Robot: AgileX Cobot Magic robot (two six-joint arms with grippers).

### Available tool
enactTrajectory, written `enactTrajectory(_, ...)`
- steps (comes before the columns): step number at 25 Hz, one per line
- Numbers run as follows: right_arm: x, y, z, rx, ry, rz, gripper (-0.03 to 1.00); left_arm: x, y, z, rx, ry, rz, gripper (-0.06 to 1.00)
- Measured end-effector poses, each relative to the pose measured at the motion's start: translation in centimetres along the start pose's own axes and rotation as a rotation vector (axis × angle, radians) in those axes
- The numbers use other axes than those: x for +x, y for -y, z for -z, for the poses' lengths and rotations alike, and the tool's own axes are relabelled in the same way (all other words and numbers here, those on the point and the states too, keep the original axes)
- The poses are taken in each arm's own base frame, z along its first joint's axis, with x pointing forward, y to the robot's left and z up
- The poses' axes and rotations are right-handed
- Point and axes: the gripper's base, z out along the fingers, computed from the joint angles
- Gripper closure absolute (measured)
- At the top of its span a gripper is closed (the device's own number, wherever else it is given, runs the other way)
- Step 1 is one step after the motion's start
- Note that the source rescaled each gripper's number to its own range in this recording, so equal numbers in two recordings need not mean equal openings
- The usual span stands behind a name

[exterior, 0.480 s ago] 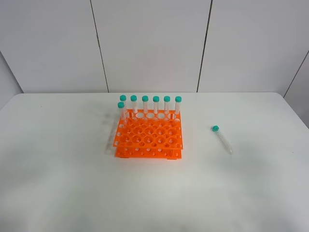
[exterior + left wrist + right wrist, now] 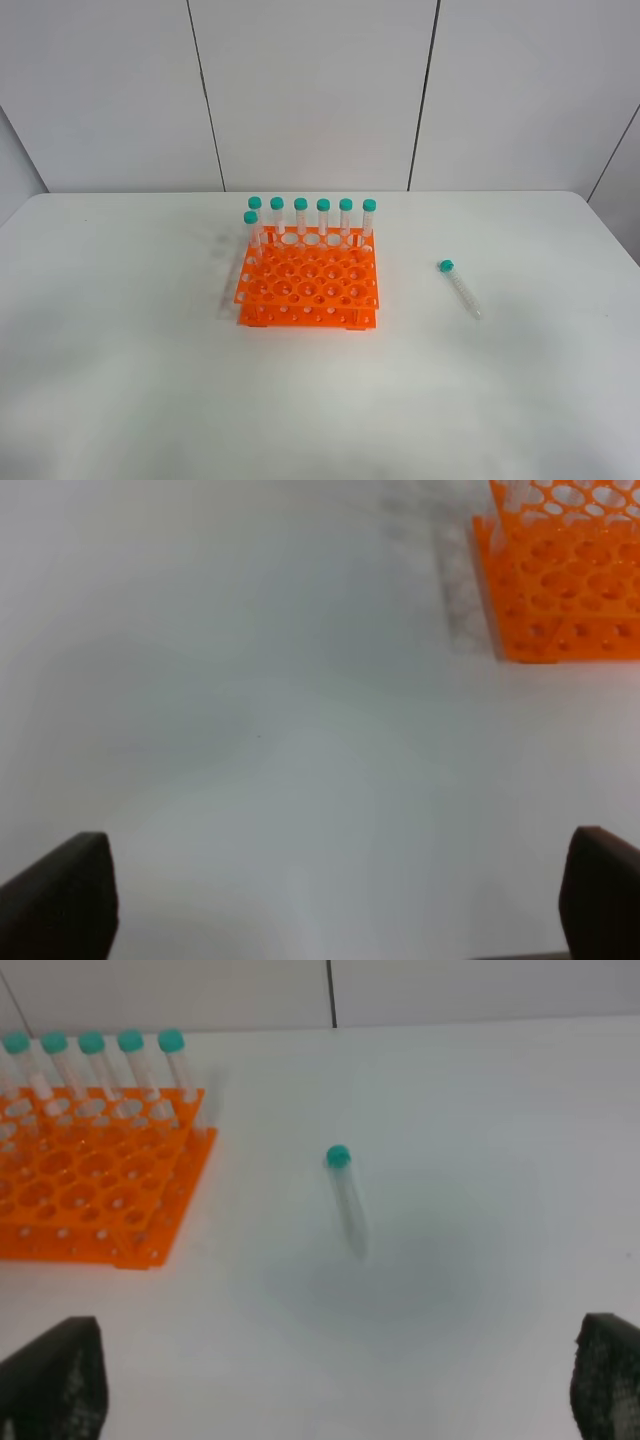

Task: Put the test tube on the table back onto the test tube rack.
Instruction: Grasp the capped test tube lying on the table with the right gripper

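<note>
A clear test tube with a teal cap lies flat on the white table, to the right of the orange test tube rack; the right wrist view shows the same test tube and rack. Several capped tubes stand upright along the rack's back row. Neither arm appears in the exterior high view. My left gripper is open over bare table, wide of the rack. My right gripper is open, well short of the lying tube, with nothing between its fingers.
Grey wall panels rise behind the table's far edge. The table's rounded right corner lies beyond the lying tube.
</note>
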Motion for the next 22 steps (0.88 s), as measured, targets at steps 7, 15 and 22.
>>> enactTrajectory(7, -3.5, -0.5, 0.3, -0.03, -0.016, 0.009, -0.03, 0.0, 0.0, 0.0, 0.0, 0.0, 0.0, -0.05)
enactTrajectory(15, -10.3, -1.3, -3.4, -0.105, -0.102, 0.072, -0.03, 0.0, 0.0, 0.0, 0.0, 0.0, 0.0, -0.05)
enactTrajectory(22, -14.6, -1.1, -9.8, -0.119, -0.26, 0.085, -0.03, 0.0, 0.0, 0.0, 0.0, 0.0, 0.0, -0.05)
